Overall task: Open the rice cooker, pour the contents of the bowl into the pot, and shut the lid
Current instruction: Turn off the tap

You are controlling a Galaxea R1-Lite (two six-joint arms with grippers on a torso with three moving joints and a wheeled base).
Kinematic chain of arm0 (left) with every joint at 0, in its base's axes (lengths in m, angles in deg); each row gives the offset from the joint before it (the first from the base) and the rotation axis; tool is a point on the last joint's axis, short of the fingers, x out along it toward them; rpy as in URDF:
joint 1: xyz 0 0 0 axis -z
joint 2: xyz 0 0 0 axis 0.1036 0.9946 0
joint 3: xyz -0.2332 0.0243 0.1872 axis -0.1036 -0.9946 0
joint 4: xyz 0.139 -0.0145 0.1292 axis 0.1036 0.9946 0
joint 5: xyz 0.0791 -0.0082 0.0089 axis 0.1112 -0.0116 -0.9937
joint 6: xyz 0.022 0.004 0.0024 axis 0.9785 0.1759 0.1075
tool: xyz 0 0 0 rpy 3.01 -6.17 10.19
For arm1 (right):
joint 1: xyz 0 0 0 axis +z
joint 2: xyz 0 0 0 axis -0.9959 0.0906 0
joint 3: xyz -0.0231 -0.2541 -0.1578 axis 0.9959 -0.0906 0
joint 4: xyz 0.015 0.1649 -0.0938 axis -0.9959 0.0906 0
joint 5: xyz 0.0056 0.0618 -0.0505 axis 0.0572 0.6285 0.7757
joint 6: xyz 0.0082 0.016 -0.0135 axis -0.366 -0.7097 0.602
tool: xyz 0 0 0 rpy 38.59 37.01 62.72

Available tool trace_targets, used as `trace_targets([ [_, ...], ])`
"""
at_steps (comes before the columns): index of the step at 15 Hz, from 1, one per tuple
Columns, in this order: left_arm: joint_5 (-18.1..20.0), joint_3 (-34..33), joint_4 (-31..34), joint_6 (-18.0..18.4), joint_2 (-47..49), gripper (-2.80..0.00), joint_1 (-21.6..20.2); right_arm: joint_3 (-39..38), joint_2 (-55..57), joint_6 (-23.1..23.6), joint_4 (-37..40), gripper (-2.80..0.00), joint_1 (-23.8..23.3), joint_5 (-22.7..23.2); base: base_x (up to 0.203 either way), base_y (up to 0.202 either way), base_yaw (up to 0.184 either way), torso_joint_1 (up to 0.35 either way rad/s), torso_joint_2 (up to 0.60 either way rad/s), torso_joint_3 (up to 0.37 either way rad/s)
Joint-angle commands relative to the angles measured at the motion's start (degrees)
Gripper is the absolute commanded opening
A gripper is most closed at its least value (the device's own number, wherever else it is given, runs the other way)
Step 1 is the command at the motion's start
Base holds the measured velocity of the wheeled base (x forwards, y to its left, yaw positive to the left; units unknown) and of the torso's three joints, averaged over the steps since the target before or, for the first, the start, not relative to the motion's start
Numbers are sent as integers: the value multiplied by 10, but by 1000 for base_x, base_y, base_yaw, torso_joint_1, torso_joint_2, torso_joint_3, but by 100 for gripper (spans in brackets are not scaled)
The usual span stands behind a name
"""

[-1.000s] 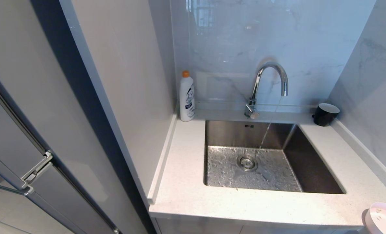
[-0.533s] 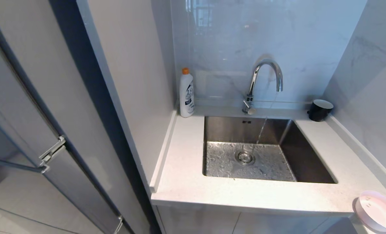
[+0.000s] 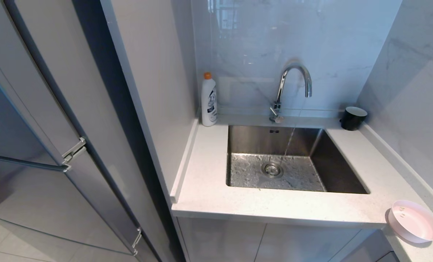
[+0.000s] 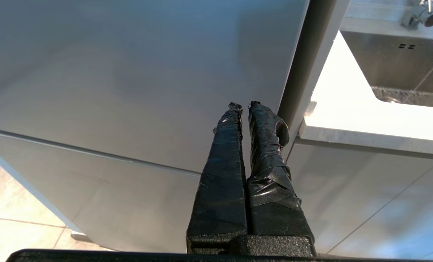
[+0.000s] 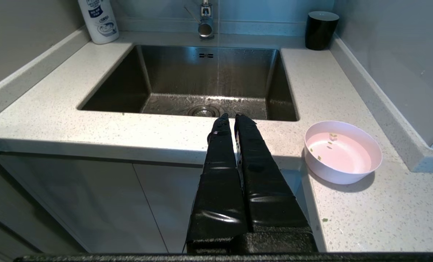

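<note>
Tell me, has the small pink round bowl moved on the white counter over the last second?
No. The small pink round bowl keeps its place beside the steel sink; the whole view shifted together, so the camera moved.

Place: a home kitchen, seen at its sink corner.
Sink: a square steel basin was set into a pale speckled countertop, its floor wet.
Tap: a curved chrome spout stood at 12 o'clock of the basin, with a thin stream of water running from it.
Bottle: a white cleaner bottle with an orange cap stood at 10 o'clock of the basin.
Cup: a black cup stood at 2 o'clock.
Walls: glossy marble-look panels backed the counter.
Fridge: a tall grey appliance with smooth doors stood at 9 o'clock.
Floor: pale tiles.
</note>
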Motion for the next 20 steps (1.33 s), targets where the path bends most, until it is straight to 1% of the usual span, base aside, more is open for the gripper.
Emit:
trace_targets([
  [1,0,0,0,0,0,-280,0,-15,1,0,1,-280,0,0,0,0,0,0,0,0],
  [4,0,0,0,0,1,-280,0,-15,1,0,0,-280,0,0,2,75,-12,2,5,2],
  [16,0,0,0,0,1,-280,0,-16,1,0,0,-280,0,0,0,191,-3,3,3,2],
  [20,0,0,0,0,1,-280,0,-16,1,0,0,-280,0,0,0,25,-1,1,1,0],
])
